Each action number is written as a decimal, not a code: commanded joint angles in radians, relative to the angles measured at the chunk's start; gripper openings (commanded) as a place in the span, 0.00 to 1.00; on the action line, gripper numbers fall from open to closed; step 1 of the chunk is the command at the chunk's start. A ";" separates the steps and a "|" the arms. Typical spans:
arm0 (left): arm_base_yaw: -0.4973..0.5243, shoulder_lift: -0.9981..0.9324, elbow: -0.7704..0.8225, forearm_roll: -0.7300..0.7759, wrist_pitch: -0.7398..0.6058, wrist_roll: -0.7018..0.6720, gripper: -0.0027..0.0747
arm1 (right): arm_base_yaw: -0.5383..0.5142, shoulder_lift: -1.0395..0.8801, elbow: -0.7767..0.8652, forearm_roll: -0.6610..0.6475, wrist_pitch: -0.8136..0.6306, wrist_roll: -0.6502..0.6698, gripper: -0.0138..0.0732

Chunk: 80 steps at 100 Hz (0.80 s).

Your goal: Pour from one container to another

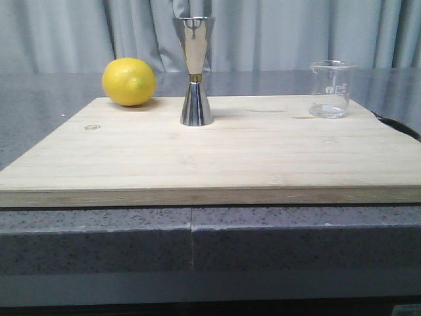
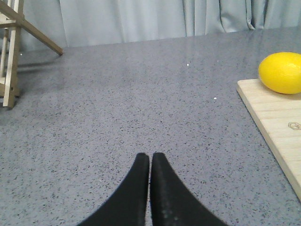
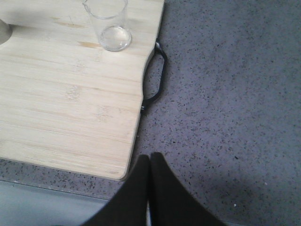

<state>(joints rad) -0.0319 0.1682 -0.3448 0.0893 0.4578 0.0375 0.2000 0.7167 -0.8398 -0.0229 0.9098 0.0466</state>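
While both fingers pairs [image 2: 149,162] [image 3: 150,160] pressed together, empty: lemon [image 1: 129,81] left of jigger [image 1: 195,72]; beaker [image 1: 331,89] apparently unobstructed.

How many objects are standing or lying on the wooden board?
3. A round yellow lemon lies at the far left corner, a shiny steel hourglass jigger stands at the far middle, and a small clear glass beaker stands at the far right.

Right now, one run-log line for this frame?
phase: pre-grasp | left gripper: shut, off board | right gripper: shut, off board | beaker: upright on board, right | jigger: upright, centre | lemon: left
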 commanded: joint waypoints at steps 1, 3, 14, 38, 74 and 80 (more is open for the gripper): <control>0.002 -0.050 0.097 -0.009 -0.231 -0.009 0.01 | 0.003 -0.005 -0.035 -0.011 -0.063 -0.004 0.08; 0.002 -0.061 0.126 -0.010 -0.255 -0.009 0.01 | 0.003 -0.005 -0.035 -0.011 -0.063 -0.004 0.08; 0.002 -0.108 0.269 -0.014 -0.444 -0.009 0.01 | 0.003 -0.005 -0.035 -0.011 -0.063 -0.004 0.08; 0.020 -0.199 0.371 -0.069 -0.548 -0.009 0.01 | 0.003 -0.003 -0.035 -0.011 -0.063 -0.004 0.08; 0.034 -0.198 0.371 -0.101 -0.515 -0.008 0.01 | 0.003 -0.003 -0.035 -0.011 -0.060 -0.004 0.08; 0.034 -0.198 0.371 -0.101 -0.515 -0.008 0.01 | 0.003 -0.003 -0.035 -0.011 -0.060 -0.004 0.08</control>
<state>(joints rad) 0.0016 -0.0054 0.0058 0.0000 0.0099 0.0368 0.2000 0.7167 -0.8398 -0.0229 0.9098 0.0466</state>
